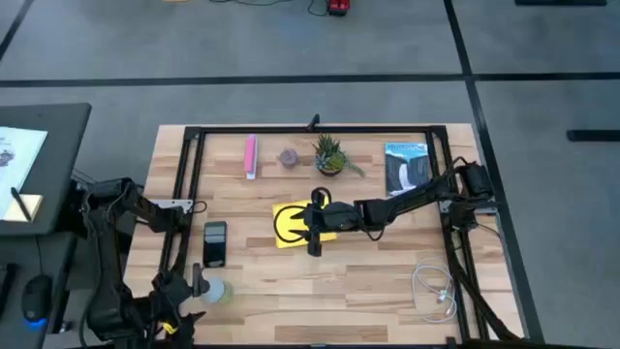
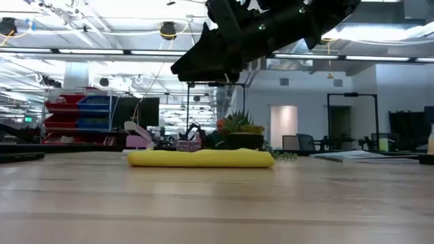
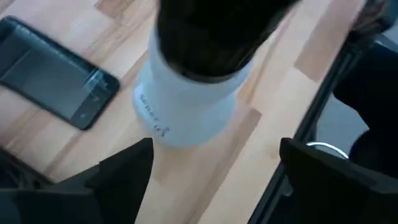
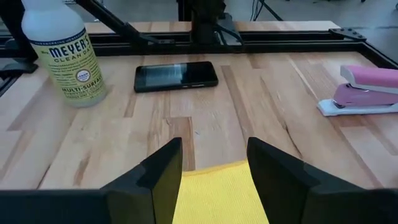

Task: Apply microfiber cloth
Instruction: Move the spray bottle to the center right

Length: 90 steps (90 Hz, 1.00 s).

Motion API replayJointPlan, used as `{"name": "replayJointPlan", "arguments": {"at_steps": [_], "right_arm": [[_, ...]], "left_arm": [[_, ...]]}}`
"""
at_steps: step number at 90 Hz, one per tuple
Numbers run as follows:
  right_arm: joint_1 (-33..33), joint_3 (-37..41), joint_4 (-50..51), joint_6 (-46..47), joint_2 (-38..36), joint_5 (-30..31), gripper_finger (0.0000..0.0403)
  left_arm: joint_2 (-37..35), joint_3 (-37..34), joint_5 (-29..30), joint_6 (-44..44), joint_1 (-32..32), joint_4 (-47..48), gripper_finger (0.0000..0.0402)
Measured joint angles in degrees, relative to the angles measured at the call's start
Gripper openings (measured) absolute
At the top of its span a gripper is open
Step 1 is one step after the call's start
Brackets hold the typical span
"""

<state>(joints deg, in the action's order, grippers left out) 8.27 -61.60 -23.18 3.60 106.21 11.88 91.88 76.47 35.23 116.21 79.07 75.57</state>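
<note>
The bright yellow soft microfiber cloth (image 1: pixel 294 223) is laid flat near the middle of the light wooden bench (image 1: pixel 368 276), in front of a small potted green plant (image 1: pixel 329 155). The right end effector (image 1: pixel 314 229) is held just above the cloth's right part, at the end of the dark right arm, which is stretched in from the bench's right side. In the low view, the right end effector (image 2: pixel 203 62) is seen raised clear of the cloth (image 2: pixel 201 158), with open air between them. In the right wrist view, its two dark fingers (image 4: pixel 163 171) are spread apart with nothing between them, and the cloth's edge (image 4: pixel 214 196) is seen directly below the gap.

A black rectangular phone (image 1: pixel 215 242) is lying well to the left of the cloth, and a pink narrow stapler (image 1: pixel 251 156) is set toward the bench's far edge. The left end effector (image 1: pixel 197 284) is positioned at the near left corner, beside a white cleaning-spray bottle (image 3: pixel 183 106); its fingers (image 3: pixel 127 171) are parted, one at either side of the bottle but not closed on it.
</note>
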Motion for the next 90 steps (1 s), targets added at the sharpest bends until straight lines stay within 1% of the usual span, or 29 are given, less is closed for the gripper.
{"name": "replayJointPlan", "arguments": {"at_steps": [5, 11, 20, 27, 33, 38, 42, 54, 56, 67, 83, 90], "right_arm": [[0.2, 0.0, 0.0, 0.1, 0.0, 0.0, 0.0170], [0.5, 0.0, -0.1, 0.5, 0.0, 0.0, 0.0170], [0.9, 0.0, 0.0, 0.5, 0.0, 0.0, 0.0170], [1.2, 0.0, -0.1, 0.9, 0.0, 0.0, 0.0170], [1.1, 0.0, -0.1, 1.1, 0.0, 0.0, 0.0170], [1.1, 0.0, -0.1, 1.1, 0.0, 0.0, 0.0170], [1.1, 0.0, -0.1, 1.4, 0.0, 0.0, 0.0170], [1.1, 0.0, -0.2, 2.7, 0.0, 0.0, 0.0170], [1.1, 0.0, -0.2, 2.8, 0.0, 0.0, 0.0170], [1.1, 0.0, -0.2, 3.5, 0.0, 0.0, 0.0170], [1.5, 0.0, -0.2, 3.6, 0.0, 0.0, 0.0170], [1.8, 0.0, -0.1, 3.6, 0.0, 0.0, 0.0170]], "left_arm": [[0.0, 0.0, -1.6, 0.0, 0.1, 0.3, 0.0329], [0.0, 0.2, -5.7, 0.2, 0.4, 0.8, 0.0328], [0.0, 1.9, -11.2, -0.4, 0.5, 5.3, 0.0327], [0.0, 3.7, -12.3, -1.2, 0.2, 10.3, 0.0327], [0.0, 5.4, -12.2, -4.4, -0.5, 14.2, 0.0327], [-0.1, 6.2, -10.2, -6.9, -0.7, 14.4, 0.0327], [-0.3, 6.2, -6.8, -8.9, -0.7, 14.5, 0.0327], [-0.3, 5.6, 3.9, -9.1, -1.2, 14.5, 0.0327], [-0.2, 5.4, 4.9, -9.0, -1.5, 14.5, 0.0327], [0.8, 4.3, 5.9, -9.5, -3.3, 14.5, 0.0327], [2.1, 2.7, 12.5, -8.6, -4.4, 13.8, 0.0327], [2.0, 1.9, 14.3, -7.4, -4.9, 13.2, 0.0327]]}}
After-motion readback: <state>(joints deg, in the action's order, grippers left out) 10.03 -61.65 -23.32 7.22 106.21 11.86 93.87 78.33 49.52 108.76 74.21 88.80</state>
